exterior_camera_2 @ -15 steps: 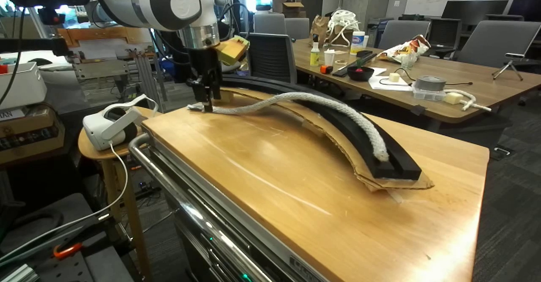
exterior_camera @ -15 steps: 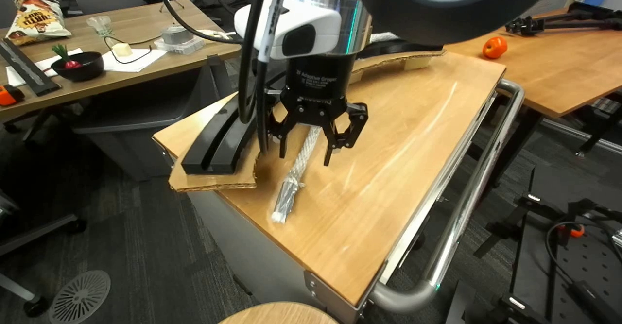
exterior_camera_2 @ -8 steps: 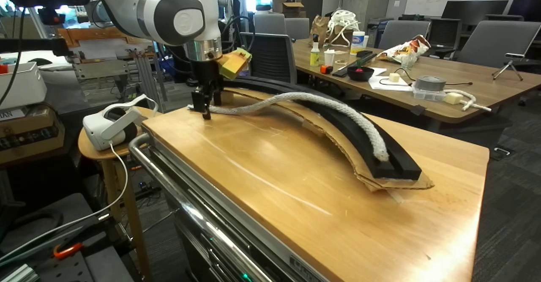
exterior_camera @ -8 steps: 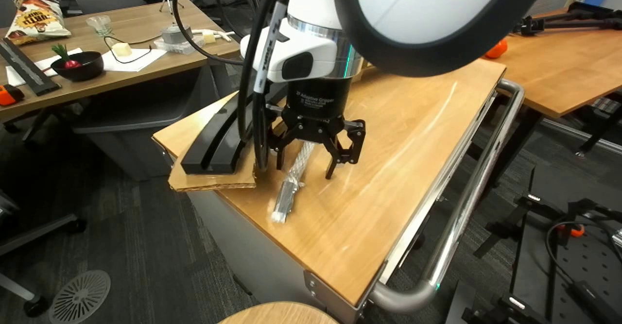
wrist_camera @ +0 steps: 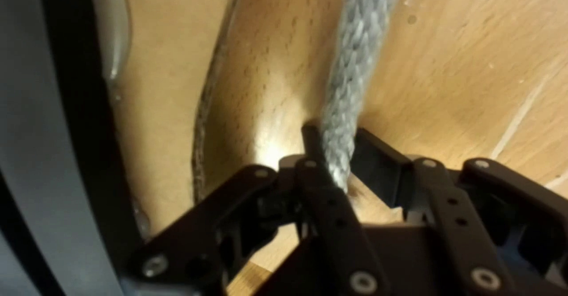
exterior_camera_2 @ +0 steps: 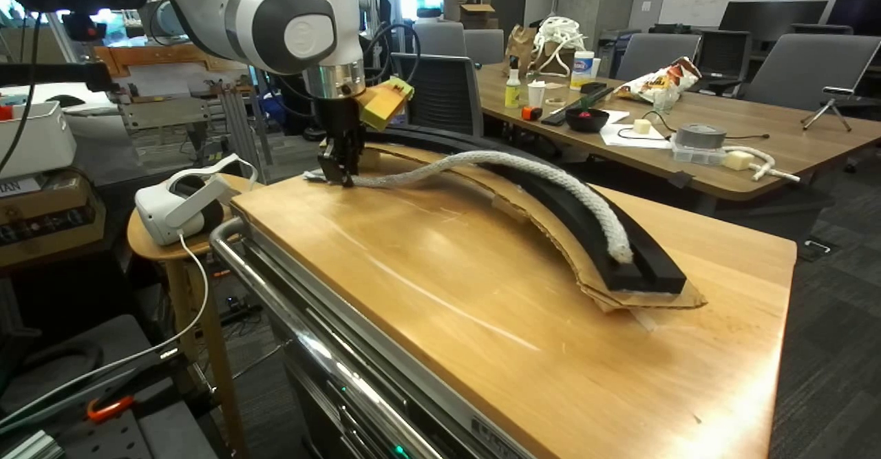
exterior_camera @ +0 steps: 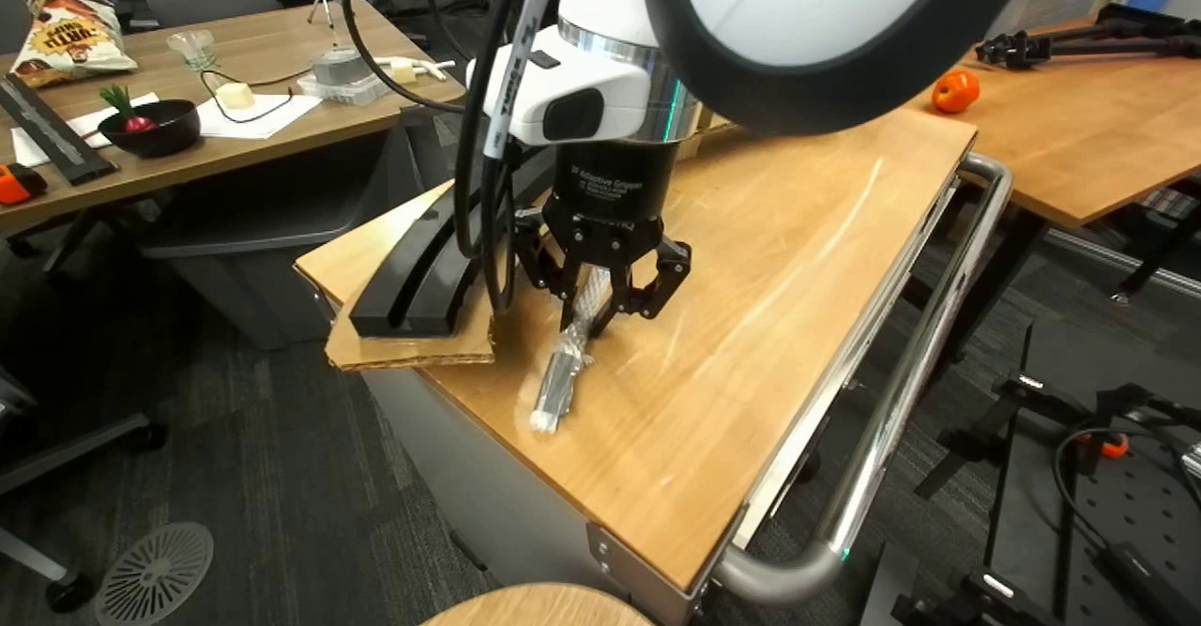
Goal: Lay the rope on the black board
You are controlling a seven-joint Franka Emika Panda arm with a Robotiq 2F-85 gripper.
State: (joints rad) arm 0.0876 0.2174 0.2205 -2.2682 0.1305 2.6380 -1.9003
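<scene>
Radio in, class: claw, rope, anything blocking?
Claw closed around rope. One end on black board, taped end off it. Cardboard between claw and board, might snag.

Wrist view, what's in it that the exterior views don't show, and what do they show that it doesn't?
Only the wrist view shows a pale glossy patch on the cardboard beside the black board, and a small round mark in the wooden tabletop.

Only the exterior views show the rope's silver-wrapped end, the black bowl and the snack bag.

All share the rope passing through the gripper, plus the black board, cardboard and tabletop.
</scene>
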